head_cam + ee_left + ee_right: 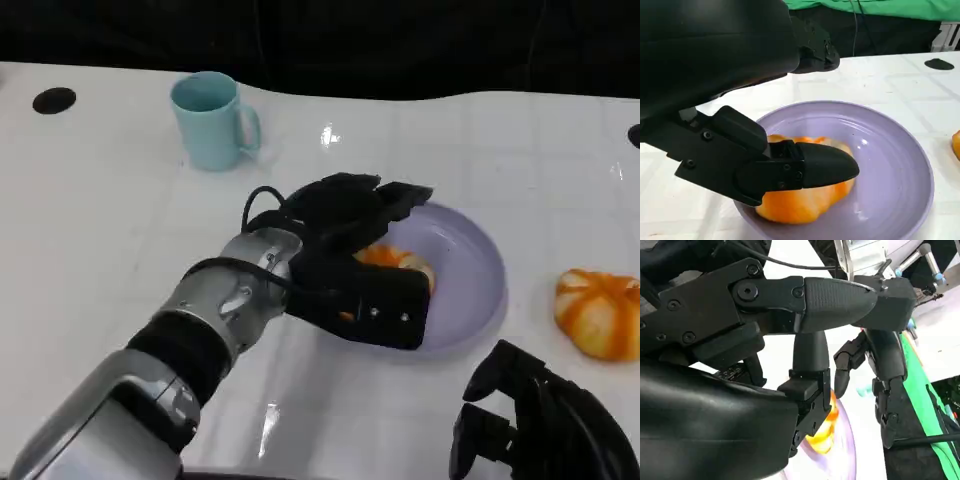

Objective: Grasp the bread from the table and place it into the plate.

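An orange, white-striped bread [395, 259] lies inside the lilac plate [478, 262], on its near-left side. My left hand [350, 255] reaches over the plate and straddles that bread. In the left wrist view the thumb [810, 170] lies against the front of the bread [805, 202], while the other fingers [812, 47] hover well above it, off the bread. The bread's weight is on the plate [890, 165]. My right hand [540, 425] hangs low at the near right with nothing in it, fingers [835, 297] apart.
A second orange bread [598, 312] sits on the white table right of the plate. A light blue mug [210, 120] stands at the back left. Black round marks [54, 100] dot the table's far edges. Green cloth [880, 7] lies beyond the table.
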Controlling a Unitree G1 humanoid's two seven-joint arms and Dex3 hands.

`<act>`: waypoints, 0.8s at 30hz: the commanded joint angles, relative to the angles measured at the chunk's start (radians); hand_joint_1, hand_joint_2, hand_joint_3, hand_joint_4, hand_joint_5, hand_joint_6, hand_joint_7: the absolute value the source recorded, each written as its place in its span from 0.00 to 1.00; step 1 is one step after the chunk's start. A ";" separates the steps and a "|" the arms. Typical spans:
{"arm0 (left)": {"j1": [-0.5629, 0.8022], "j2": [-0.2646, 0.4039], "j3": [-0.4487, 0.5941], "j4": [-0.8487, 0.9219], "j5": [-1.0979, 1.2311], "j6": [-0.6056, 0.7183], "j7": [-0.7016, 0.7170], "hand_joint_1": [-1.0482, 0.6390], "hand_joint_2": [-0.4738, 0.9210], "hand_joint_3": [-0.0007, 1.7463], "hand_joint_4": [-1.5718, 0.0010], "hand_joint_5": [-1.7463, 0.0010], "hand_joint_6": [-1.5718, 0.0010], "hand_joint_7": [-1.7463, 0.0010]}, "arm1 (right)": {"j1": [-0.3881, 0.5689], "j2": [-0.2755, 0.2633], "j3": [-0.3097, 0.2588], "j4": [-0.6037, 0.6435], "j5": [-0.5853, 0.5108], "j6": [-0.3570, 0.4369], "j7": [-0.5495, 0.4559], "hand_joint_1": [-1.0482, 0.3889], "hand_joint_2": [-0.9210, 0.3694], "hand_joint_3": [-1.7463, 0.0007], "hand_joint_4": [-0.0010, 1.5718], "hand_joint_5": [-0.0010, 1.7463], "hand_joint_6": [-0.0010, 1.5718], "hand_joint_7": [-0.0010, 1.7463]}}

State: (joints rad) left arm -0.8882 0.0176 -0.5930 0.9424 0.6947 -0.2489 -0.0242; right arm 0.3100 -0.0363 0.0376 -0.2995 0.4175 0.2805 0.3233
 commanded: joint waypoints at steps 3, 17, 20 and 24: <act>0.033 0.044 0.025 -0.073 -0.032 -0.004 -0.037 0.02 1.00 0.37 0.98 0.99 0.96 0.96 | 0.000 -0.005 -0.010 -0.013 0.014 0.000 0.002 0.37 0.00 0.70 0.49 1.00 0.30 1.00; 0.144 0.107 0.114 -0.209 -0.146 -0.058 -0.098 0.05 1.00 0.34 0.96 0.98 0.94 0.95 | -0.003 -0.005 -0.018 -0.009 0.021 0.003 0.002 0.37 0.01 0.70 0.50 1.00 0.31 1.00; 0.166 0.113 0.136 -0.211 -0.159 -0.104 -0.067 0.07 1.00 0.32 0.92 0.96 0.91 0.94 | 0.000 -0.002 -0.019 -0.009 0.024 0.001 0.001 0.37 0.01 0.70 0.49 1.00 0.30 1.00; 0.199 0.109 0.173 -0.195 -0.197 -0.179 -0.023 0.10 1.00 0.28 0.87 0.92 0.87 0.93 | -0.003 -0.006 -0.021 -0.001 0.028 -0.005 0.008 0.37 0.00 0.70 0.49 1.00 0.30 1.00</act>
State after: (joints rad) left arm -0.7205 0.1158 -0.4533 0.7436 0.5359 -0.3739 -0.0852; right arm 0.3077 -0.0363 0.0298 -0.2993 0.4331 0.2808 0.3239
